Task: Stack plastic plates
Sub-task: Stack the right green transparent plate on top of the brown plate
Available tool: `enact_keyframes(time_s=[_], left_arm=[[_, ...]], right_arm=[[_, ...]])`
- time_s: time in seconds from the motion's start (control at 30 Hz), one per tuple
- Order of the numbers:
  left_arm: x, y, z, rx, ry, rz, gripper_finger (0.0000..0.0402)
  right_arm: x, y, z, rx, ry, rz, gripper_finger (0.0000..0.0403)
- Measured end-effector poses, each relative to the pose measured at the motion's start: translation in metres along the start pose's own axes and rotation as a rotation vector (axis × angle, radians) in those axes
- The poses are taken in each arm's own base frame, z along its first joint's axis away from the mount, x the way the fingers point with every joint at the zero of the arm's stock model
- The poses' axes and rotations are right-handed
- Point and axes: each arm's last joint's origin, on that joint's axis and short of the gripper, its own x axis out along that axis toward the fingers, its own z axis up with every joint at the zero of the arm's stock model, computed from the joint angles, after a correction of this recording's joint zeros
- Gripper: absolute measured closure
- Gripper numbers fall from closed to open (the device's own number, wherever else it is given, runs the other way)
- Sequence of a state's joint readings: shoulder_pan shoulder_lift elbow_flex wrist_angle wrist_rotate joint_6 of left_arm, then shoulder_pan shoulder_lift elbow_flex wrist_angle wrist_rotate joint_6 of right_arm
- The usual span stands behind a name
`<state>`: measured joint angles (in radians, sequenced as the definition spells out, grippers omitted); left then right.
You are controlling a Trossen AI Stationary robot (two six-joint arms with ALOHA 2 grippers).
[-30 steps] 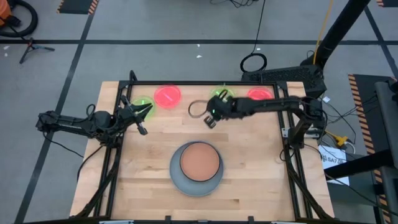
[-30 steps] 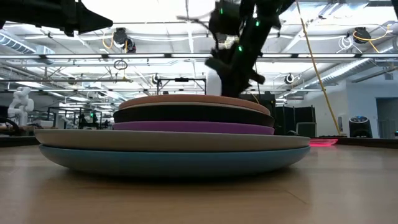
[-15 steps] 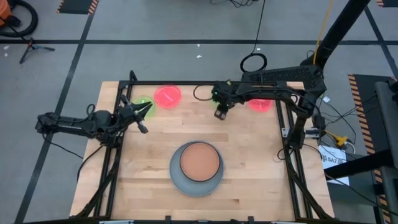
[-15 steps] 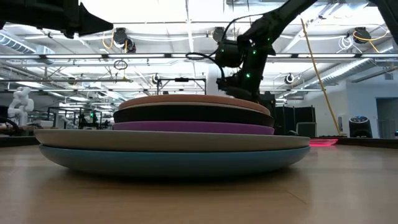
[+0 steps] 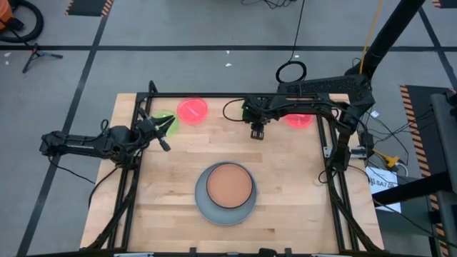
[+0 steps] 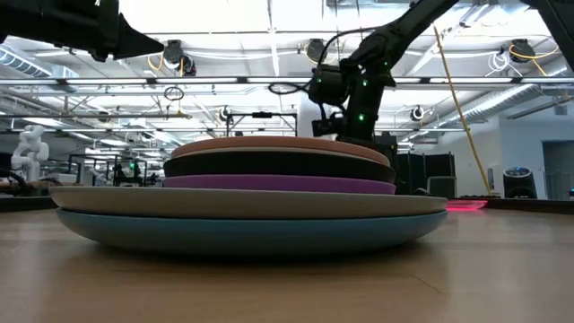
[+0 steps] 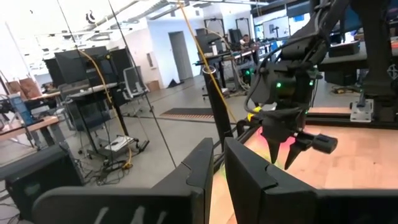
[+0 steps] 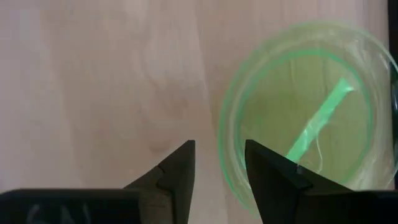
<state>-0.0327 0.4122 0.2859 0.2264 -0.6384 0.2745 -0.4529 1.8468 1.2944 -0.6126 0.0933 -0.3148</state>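
A stack of plates stands near the table's near edge, its tan-orange top plate (image 5: 230, 185) on a grey plate (image 5: 206, 211); the low view shows tan (image 6: 278, 142), black (image 6: 278, 165), purple (image 6: 278, 183), grey (image 6: 251, 203) and blue (image 6: 242, 231) layers. My right gripper (image 8: 217, 155) (image 5: 256, 131) points down, open, over a neon green plate (image 8: 298, 124) lying flat on the wood, one finger on either side of its rim (image 8: 225, 140). My left gripper (image 7: 219, 154) (image 5: 161, 133) hangs raised and level beside another green plate (image 5: 167, 120), with only a narrow slit between its fingers.
Two red-pink plates lie along the far edge, one (image 5: 191, 111) left of centre and one (image 5: 298, 118) under the right arm. A black frame rail (image 5: 214, 95) runs along the far edge. Bare wood (image 5: 285, 171) lies between the stack and the far plates.
My right gripper has come down near the far edge and has turned until its fingers point down over the green plate there. None of the plates has moved.
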Motion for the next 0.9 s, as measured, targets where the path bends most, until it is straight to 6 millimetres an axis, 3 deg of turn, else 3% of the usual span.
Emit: enact_keyframes(time_s=[0.37,0.53,0.9], left_arm=[[0.000,0.000,-0.001,0.002,0.005,-0.002,0.0353],[0.000,0.000,-0.001,0.007,0.007,-0.003,0.0353],[0.000,0.000,-0.001,0.010,0.011,-0.002,0.0353]], right_arm=[[0.031,-0.005,-0.009,0.035,0.081,-0.002,0.0271],[0.033,-0.007,-0.009,0.037,0.082,-0.028,0.0275],[0.034,-0.007,-0.008,0.029,0.080,-0.024,0.0375]])
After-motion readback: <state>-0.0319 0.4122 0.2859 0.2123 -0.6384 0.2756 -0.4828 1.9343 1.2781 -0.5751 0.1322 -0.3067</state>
